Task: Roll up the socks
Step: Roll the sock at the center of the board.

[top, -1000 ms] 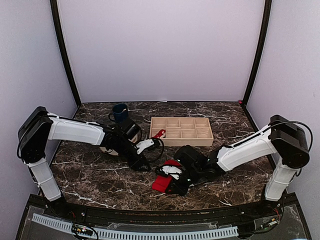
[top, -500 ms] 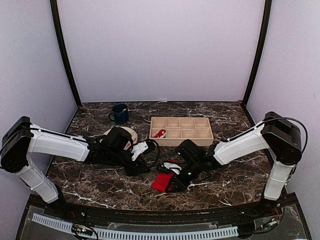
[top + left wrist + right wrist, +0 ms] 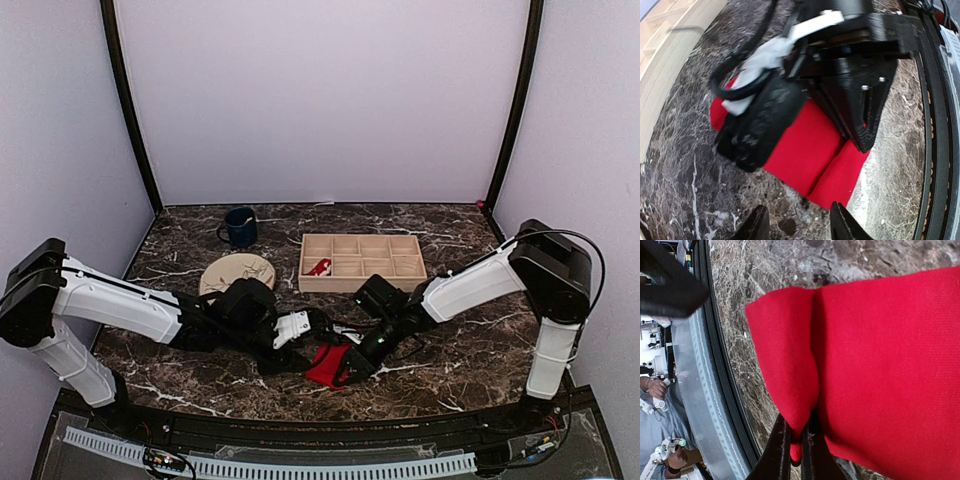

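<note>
Wide dark marble worktop (image 3: 190, 375), and there's plenty of bare stone at front left and out past the right arm, but the action sits tight against the near edge. The wooden tray (image 3: 362, 262) is at centre back, the beige plate (image 3: 237, 272) is left of it and the blue mug (image 3: 240, 226) is behind that. The left arm has swung down off the plate, which was half covered a second ago and now shows almost whole. The left gripper (image 3: 308, 340) has come right up beside the socks (image 3: 325, 365), its fingers (image 3: 760, 225) apart with only marble between them. The right gripper (image 3: 797, 450) is pinched together on a fold of red fabric at the bundle's front corner, by the black rail. From above, the two black wrists cover most of the red. Two lobes show, but I can't tell one sock from two. A red item (image 3: 318, 267) sits in the tray's front-left compartment, too small to make out.
</note>
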{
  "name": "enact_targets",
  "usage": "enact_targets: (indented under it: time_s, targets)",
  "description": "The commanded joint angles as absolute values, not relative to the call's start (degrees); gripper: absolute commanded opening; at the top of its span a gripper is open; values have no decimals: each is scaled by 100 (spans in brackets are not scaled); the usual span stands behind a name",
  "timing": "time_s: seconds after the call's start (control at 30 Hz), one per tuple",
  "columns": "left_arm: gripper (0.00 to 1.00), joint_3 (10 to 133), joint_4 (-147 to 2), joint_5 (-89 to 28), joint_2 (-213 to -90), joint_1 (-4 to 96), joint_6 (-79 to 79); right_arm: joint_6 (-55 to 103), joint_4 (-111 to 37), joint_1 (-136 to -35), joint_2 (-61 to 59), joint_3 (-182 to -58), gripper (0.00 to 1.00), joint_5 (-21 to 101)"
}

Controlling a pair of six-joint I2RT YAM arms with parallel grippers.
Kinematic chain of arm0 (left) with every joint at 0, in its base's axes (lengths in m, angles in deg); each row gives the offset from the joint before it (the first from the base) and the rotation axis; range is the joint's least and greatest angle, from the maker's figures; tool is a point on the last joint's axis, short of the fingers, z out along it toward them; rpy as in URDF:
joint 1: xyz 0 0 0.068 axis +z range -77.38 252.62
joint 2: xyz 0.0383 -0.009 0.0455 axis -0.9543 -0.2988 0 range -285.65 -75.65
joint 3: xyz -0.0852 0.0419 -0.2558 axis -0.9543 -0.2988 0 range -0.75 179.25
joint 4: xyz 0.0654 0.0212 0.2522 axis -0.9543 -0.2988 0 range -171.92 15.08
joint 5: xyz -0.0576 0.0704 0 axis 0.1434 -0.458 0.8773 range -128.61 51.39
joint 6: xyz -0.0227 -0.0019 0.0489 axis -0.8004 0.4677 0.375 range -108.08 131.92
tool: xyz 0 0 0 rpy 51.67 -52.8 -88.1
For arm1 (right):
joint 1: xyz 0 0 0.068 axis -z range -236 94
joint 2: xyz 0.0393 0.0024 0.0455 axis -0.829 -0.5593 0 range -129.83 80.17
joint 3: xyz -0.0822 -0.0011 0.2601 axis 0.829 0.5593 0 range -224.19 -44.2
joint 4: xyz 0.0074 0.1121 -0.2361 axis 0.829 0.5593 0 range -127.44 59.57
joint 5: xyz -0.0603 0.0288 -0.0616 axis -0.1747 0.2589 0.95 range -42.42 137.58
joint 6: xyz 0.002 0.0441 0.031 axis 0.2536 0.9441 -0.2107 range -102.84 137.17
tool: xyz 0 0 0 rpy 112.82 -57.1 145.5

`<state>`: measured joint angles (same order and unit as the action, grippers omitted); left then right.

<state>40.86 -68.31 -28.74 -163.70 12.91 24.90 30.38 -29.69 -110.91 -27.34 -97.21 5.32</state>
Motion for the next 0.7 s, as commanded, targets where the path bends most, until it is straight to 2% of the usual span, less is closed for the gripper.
enact_targets:
  time_s: [0.0,0.67]
  targets:
    - [44,4044,-6880,-3118,-16216,1026,2983,3119,-2627,-11041,-2922,-9843,2,273]
    - [42,4500,-7289,-3248,-16984,562,3918,3079,-2391,-11031,-3106,-9984,2,55]
